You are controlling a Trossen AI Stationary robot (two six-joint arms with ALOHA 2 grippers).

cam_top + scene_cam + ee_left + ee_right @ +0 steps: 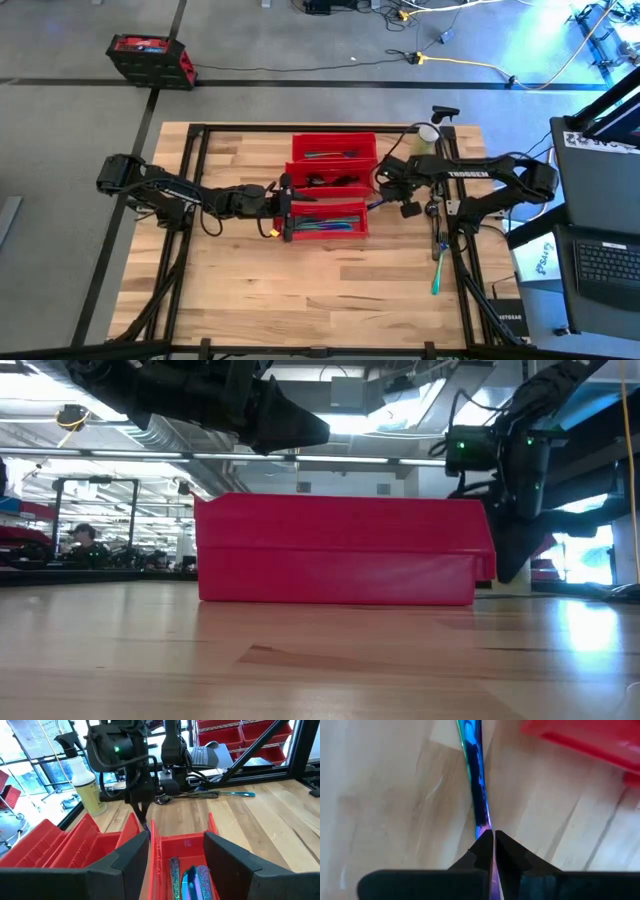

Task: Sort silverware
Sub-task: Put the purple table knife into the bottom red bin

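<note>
One iridescent utensil (476,790) pinched in right end effector (493,837), its head cut off

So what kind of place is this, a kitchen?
More likely a robotics lab or workshop: cables trail across the grey floor, a laptop sits beside the wooden table, and industrial shelving and ceiling lights fill the background.

Three red bins (332,187) mid-table — a spray bottle (428,134) beyond.
</note>
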